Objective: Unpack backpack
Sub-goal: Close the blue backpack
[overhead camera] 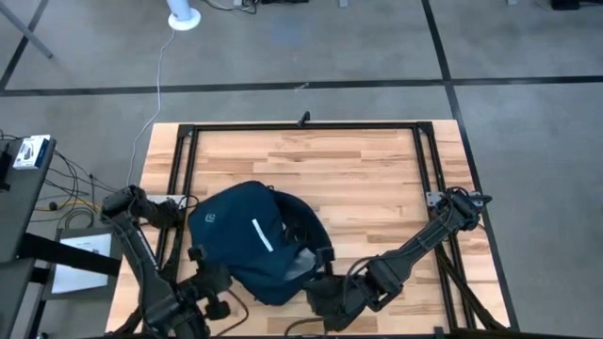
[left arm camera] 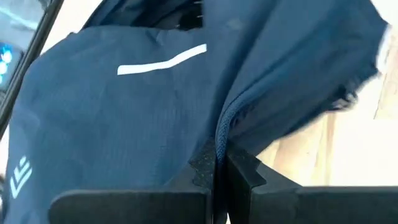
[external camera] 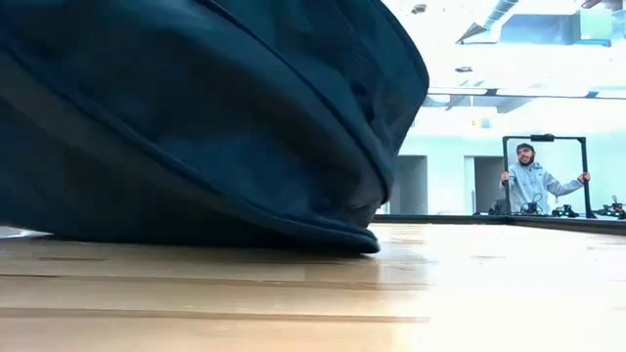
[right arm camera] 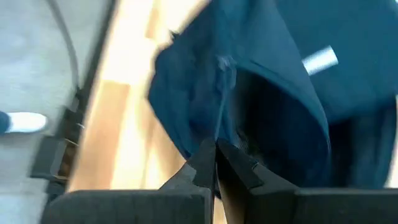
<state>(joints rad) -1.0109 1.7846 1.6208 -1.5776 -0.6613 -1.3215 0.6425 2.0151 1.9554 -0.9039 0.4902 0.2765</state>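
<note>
The dark navy backpack (overhead camera: 250, 235) lies on the near left part of the wooden table, its white stripe (overhead camera: 262, 235) facing up. In the low view the backpack (external camera: 196, 117) rests on its underside and fills the left half. My left gripper (overhead camera: 215, 282) is at the backpack's near left edge, shut on its fabric (left arm camera: 219, 168). My right gripper (overhead camera: 322, 284) is at its near right corner, shut on a thin edge by the dark opening (right arm camera: 216, 163). Nothing inside the backpack shows. My left gripper pinches a raised, seam-like fold of the backpack's fabric (left arm camera: 219, 140) between its two fingers, coming from the table's near side. The backpack lies on the table beyond the fingers. My right gripper pinches a thin strip or edge of fabric (right arm camera: 217, 134) beside the backpack's dark opening (right arm camera: 273, 124) between its fingertips. It comes from the near right side. Whether the strip is a zip pull or a hem, I cannot tell.
A black metal frame (overhead camera: 301, 124) runs around the tabletop. Bare wood (overhead camera: 377, 179) lies to the far side and right of the backpack. Both grippers are close to the table's near edge. A person (external camera: 533, 181) stands beyond the far edge.
</note>
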